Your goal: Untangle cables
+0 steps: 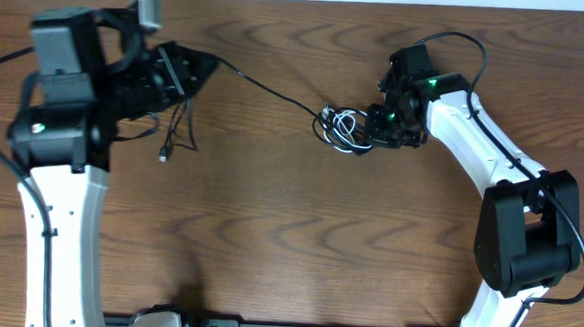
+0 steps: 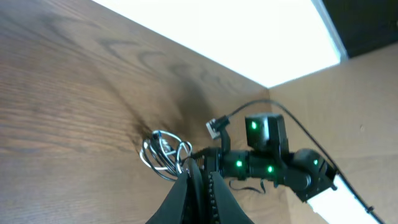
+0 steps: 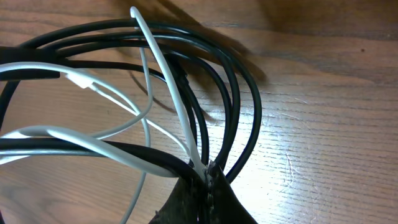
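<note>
Overhead, the cables (image 1: 340, 126) lie bunched in a small black-and-white tangle on the wooden counter (image 1: 298, 244), a little right of centre and toward its far side. The right end effector (image 1: 367, 129) is at the tangle's right edge. Its wrist camera shows the fingers (image 3: 186, 193) pinched together on several strands, with black loops (image 3: 242, 93) and pale white cords (image 3: 155, 68) fanning out from the grip above the wood.

One thin black cord (image 1: 266, 87) runs from the tangle across the counter to the left end effector (image 1: 202, 69), which is closed on it well apart from the bunch. Below that arm a loose length hangs down and ends in a small plug (image 1: 162, 158) resting on the counter.

From the left wrist camera, the closed fingers (image 2: 214, 193) point toward the tangle (image 2: 163, 152), with the right arm (image 2: 273, 165) just beyond it, green lights glowing along its body.
</note>
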Tool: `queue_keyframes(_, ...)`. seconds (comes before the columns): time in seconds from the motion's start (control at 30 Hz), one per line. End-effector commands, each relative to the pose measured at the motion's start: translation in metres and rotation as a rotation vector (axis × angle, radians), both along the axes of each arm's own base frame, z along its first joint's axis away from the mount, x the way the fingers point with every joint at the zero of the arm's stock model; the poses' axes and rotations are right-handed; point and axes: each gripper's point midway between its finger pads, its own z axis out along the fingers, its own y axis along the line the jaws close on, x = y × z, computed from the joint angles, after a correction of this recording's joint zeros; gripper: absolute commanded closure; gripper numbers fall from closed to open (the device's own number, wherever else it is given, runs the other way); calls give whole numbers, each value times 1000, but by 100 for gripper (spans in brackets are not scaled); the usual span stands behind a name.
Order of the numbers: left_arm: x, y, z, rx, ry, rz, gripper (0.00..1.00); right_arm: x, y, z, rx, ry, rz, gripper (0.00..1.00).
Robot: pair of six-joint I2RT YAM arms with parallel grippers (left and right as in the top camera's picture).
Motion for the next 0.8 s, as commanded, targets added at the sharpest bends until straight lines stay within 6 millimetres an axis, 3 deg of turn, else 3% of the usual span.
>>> queue_keyframes(0.0, -8, 27, 28, -31, -75, 52, 93, 2, -22, -1, -50, -2, -62, 99)
queue_keyframes(0.2, -11, 66, 46, -86, -133, 115, 93, 1, -45, -10, -98, 15, -114, 99)
queue_keyframes(0.37, -15, 83, 39, -78, -115, 156, 93, 2, -46, -9, -66, -9, -17, 92)
queue_keyframes(0.53, -23, 76, 10, 9, -28, 136, 93, 2, -26, 2, 46, -36, 101, 82)
queue_keyframes(0.77, -34, 77, -46, 235, 165, 163, 93, 6, -18, 24, 95, -61, 111, 82)
